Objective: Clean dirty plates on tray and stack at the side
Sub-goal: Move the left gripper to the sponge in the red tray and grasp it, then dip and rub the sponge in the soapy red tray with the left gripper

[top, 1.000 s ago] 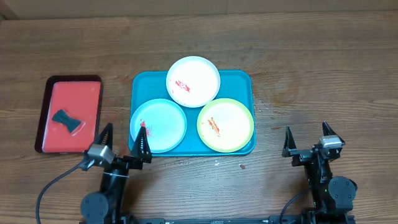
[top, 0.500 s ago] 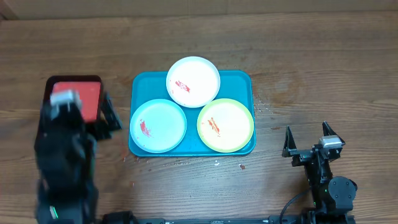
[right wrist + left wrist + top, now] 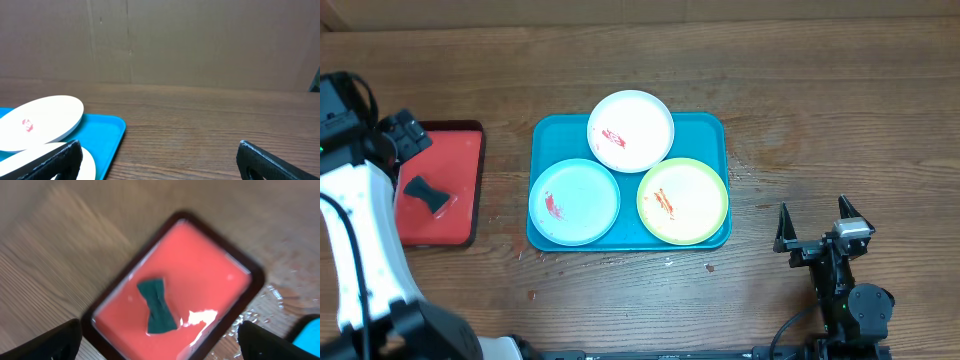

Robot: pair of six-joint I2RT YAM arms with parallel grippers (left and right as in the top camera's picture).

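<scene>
The teal tray (image 3: 706,131) lies mid-table and holds three sauce-smeared plates. The white plate (image 3: 631,131) is at the back, the light blue plate (image 3: 574,201) at the front left and the yellow-green plate (image 3: 683,201) at the front right. My left gripper (image 3: 408,138) is open and empty. It hangs over the red tray, left of the teal tray, and the left wrist view (image 3: 160,347) shows its jaws wide apart. My right gripper (image 3: 813,222) is open and empty, held well above the table near the front edge and right of the teal tray. Its wrist view (image 3: 160,160) shows the white plate (image 3: 40,122) and a teal tray corner (image 3: 107,132).
A smaller red tray (image 3: 455,160) with a dark rim lies at the left. It holds a dark green bow-shaped sponge (image 3: 424,192), which also shows in the left wrist view (image 3: 157,306). Water drops (image 3: 270,300) lie on the wood beside it. A cardboard wall stands behind the table.
My left arm swung left and back from the table's front, and now hangs over the red tray. The right arm and the plates have not moved.
</scene>
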